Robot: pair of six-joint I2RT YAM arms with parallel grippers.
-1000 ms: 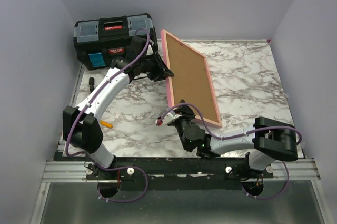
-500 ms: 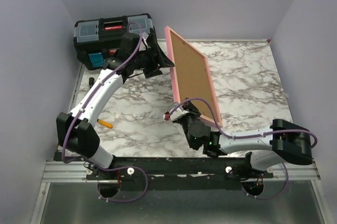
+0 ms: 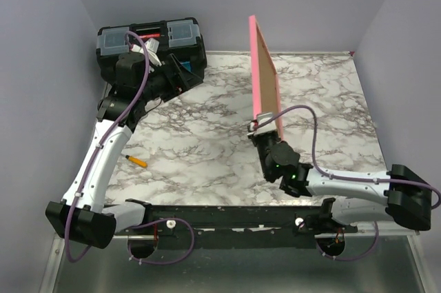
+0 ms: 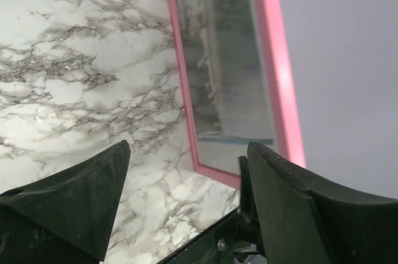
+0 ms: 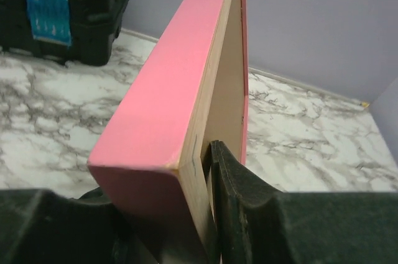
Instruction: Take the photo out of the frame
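The pink frame [image 3: 263, 72] stands almost upright on its long edge in the middle of the marble table. My right gripper [image 3: 264, 127] is shut on its near upper corner, one finger [image 5: 245, 208] pressed against the brown backing board [image 5: 231, 84] and the other on the pink front side [image 5: 165, 102]. In the left wrist view the greyscale photo [image 4: 227, 71] shows inside the frame [image 4: 277, 71], its face turned to the left. My left gripper [image 3: 180, 72] hangs open by the toolbox, well left of the frame, with nothing between its fingers [image 4: 93, 195].
A black toolbox [image 3: 148, 41] sits at the back left corner, also in the right wrist view [image 5: 62, 9]. A small orange pencil [image 3: 138, 161] lies on the table [image 3: 207, 134] near the left arm. Purple walls close in the back and both sides.
The frame went from lying tilted to standing on edge, lifted by my right gripper. My left gripper opened, let go of the frame's left edge and drew back towards the toolbox.
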